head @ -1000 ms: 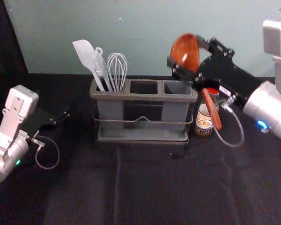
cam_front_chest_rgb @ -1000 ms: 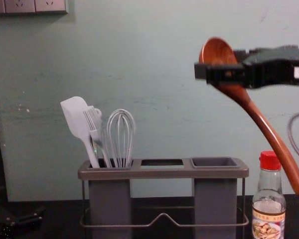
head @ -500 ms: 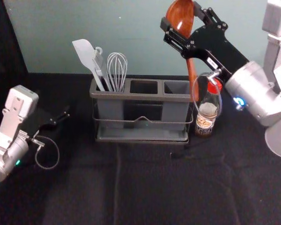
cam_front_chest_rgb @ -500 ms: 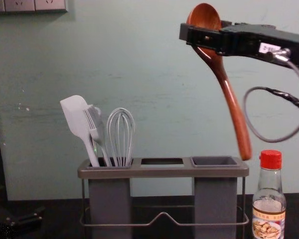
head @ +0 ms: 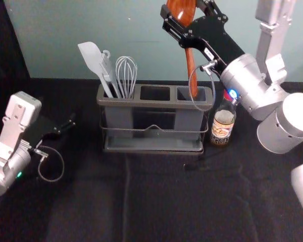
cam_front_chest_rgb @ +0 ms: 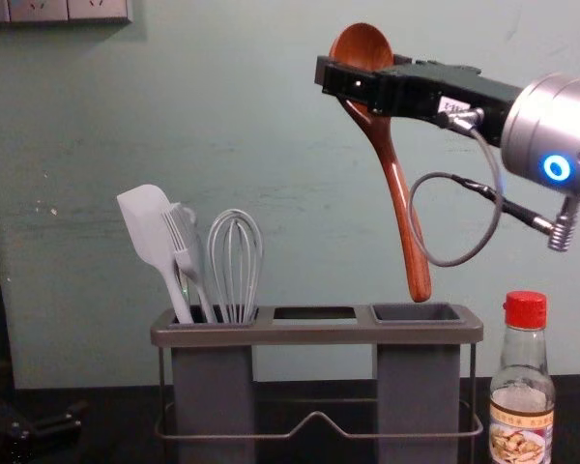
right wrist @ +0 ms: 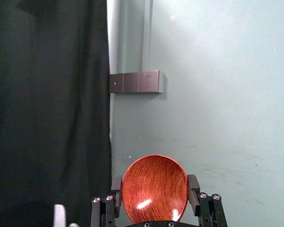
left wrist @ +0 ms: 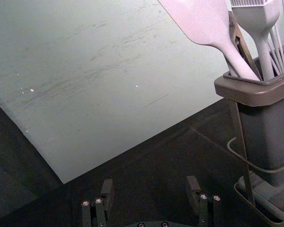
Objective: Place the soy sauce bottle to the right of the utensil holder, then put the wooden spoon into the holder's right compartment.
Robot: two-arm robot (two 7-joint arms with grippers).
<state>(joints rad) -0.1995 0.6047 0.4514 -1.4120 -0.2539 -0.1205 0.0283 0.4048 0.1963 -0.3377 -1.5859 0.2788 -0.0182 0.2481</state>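
Observation:
My right gripper is shut on the wooden spoon above the holder's right side; in the right wrist view the bowl of the spoon sits between the fingers of the right gripper. In the chest view the spoon hangs handle down, its tip just above the right compartment of the utensil holder. The soy sauce bottle stands upright to the right of the holder. My left gripper is parked at the left; in its wrist view the left gripper is open and empty.
A grey spatula, a brush and a whisk stand in the holder's left compartment. Behind the table rises a pale wall. A cable loop hangs from the right arm.
The right gripper has carried the spoon leftward from above the bottle to above the right compartment, and the handle hangs steeper. The left arm, holder and bottle have stayed put.

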